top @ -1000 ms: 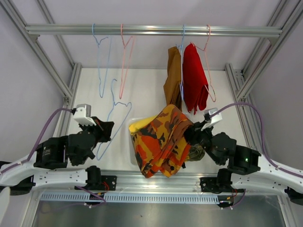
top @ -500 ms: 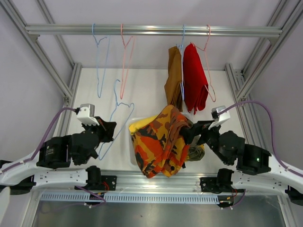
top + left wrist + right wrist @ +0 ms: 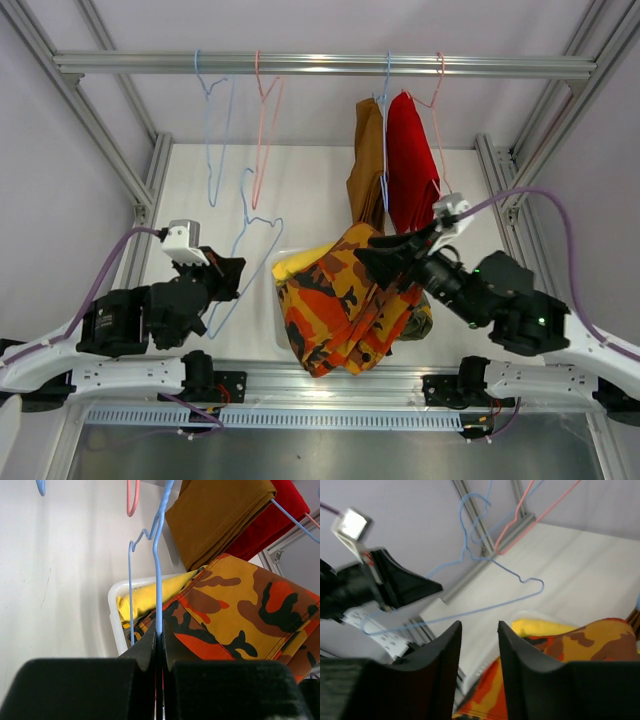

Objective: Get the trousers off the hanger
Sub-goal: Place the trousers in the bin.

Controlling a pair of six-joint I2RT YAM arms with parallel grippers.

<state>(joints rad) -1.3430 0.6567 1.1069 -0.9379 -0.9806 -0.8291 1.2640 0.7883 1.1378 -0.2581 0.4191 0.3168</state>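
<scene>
Near the counter's front-left corner, the left hand (image 3: 158, 639) is clamping the bare blue hanger (image 3: 157, 595), probably keeping it out of the way. The right hand (image 3: 368, 247), fingers parted and empty, is hovering over the orange-red patterned trousers (image 3: 335, 300) heaped in the basket (image 3: 114, 615) by the front edge. Toward the far-right corner, the brown trousers (image 3: 366, 170) and red trousers (image 3: 410, 170) are hanging on their hangers, not yet removed.
</scene>
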